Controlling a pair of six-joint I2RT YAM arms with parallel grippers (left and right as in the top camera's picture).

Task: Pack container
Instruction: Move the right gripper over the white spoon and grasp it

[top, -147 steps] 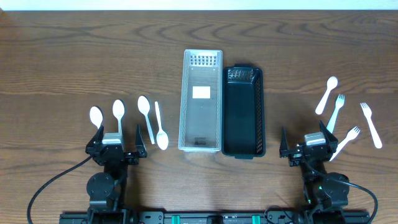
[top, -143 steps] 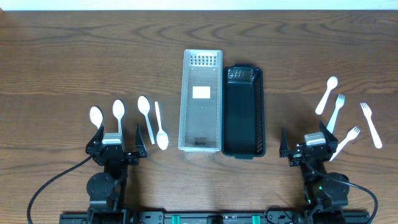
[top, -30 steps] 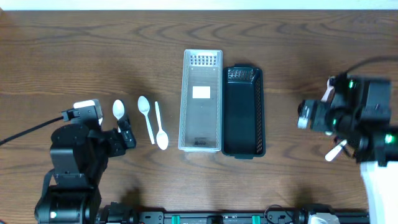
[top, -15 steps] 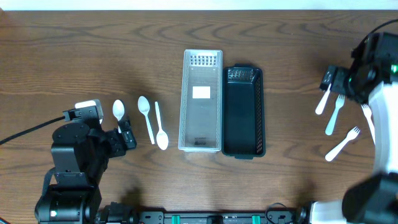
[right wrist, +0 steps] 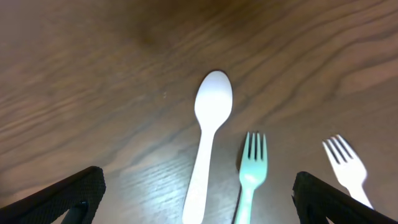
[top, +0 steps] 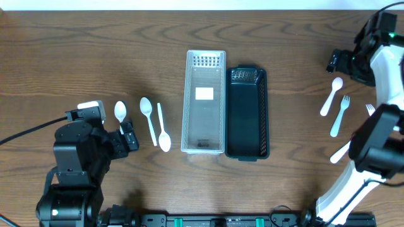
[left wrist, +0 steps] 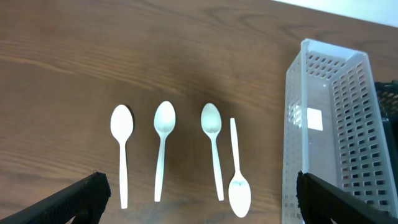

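A clear perforated container [top: 203,101] and a black container [top: 247,113] stand side by side at the table's middle, both empty. Several white spoons [top: 148,113] lie left of them; the left wrist view shows them in a row [left wrist: 163,143] beside the clear container [left wrist: 329,137]. My left gripper [top: 120,137] hovers over the spoons, open and empty [left wrist: 199,211]. At the right lie a white spoon [top: 331,96] and forks [top: 339,113]. My right gripper [top: 341,64] hovers open and empty [right wrist: 199,208] above that spoon [right wrist: 208,137] and a fork [right wrist: 250,174].
My right arm stretches along the right edge [top: 379,126] and covers parts of two forks. My left arm's body [top: 76,157] hides the leftmost spoon in the overhead view. Bare wood shows between the containers and the cutlery on both sides.
Both arms have risen from their rest pose at the front edge. My right gripper has swung back and right over the spoon and forks. My left gripper has hardly moved lately.
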